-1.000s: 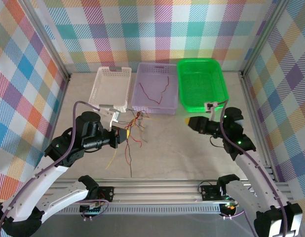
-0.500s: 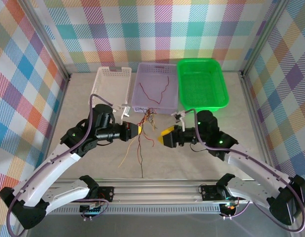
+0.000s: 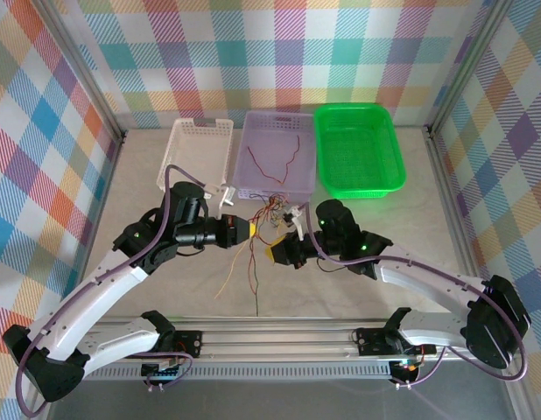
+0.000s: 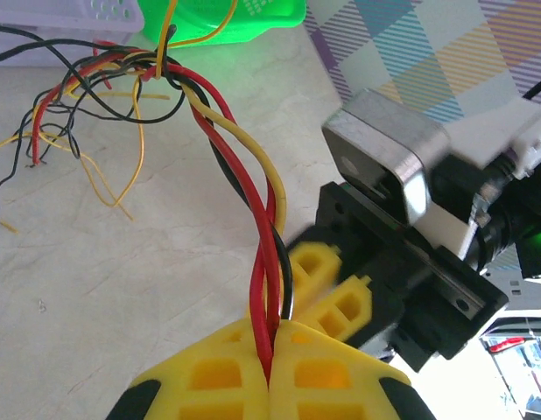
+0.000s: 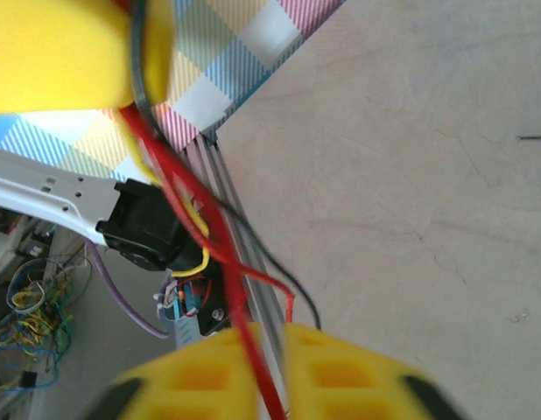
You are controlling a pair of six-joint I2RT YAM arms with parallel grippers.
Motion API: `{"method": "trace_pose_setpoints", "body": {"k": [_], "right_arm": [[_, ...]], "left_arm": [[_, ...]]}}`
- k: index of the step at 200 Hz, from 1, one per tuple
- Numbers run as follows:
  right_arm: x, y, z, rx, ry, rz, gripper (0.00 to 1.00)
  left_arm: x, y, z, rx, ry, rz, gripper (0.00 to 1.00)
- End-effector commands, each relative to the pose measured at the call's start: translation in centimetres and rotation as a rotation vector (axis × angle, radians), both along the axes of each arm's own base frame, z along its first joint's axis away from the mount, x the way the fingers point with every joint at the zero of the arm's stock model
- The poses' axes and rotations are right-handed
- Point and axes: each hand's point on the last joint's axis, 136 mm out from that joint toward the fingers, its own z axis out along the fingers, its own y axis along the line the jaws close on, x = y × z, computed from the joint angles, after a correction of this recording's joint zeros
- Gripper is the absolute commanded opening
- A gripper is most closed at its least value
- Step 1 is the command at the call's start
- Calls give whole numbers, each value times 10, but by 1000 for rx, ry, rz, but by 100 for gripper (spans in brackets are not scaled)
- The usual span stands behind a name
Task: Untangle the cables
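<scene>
At the table (image 3: 428,210) centre, at 6 o'clock of the purple basket (image 3: 279,115), the left hand (image 3: 242,229) grips the cables (image 4: 266,262) fully closed and the right hand is still closing on them; judged mid-separation, next requiring a slow outward pull of one strand.

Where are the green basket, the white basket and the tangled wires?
Green basket (image 3: 358,149): top view, its mesh floor.
White basket (image 3: 199,157): top view, its floor.
Cables (image 4: 263,289): left wrist view, the twisted red strand.
</scene>
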Motion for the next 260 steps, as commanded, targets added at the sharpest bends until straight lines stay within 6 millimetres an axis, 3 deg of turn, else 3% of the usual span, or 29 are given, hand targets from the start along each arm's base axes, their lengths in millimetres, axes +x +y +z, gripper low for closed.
{"method": "trace_pose_setpoints", "body": {"k": [1,24,90,135,181,211,260], "right_arm": [[3,5,34,80,-75,5,0],[-2,1,48,112,-81,3,0],[1,-15,72,116,-137,-67,0],[2,-21,78,114,-155,-79,0],[4,-19,78,113,-150,-83,0],[6,-18,77,107,-137,-88,0],[7,-18,78,105,-134,-94,0]], "left_arm": [[0,-5,5,-33,-3,-22,0],[-1,-7,-4,-26,19,-32,0],[-12,0,-23,-52,37,-21,48],[-25,3,-28,-136,42,-22,54],[-39,-10,-8,-271,-3,-86,60],[-61,-27,2,-312,-42,-177,61],[-75,-39,-22,-229,-41,-227,61]]}}
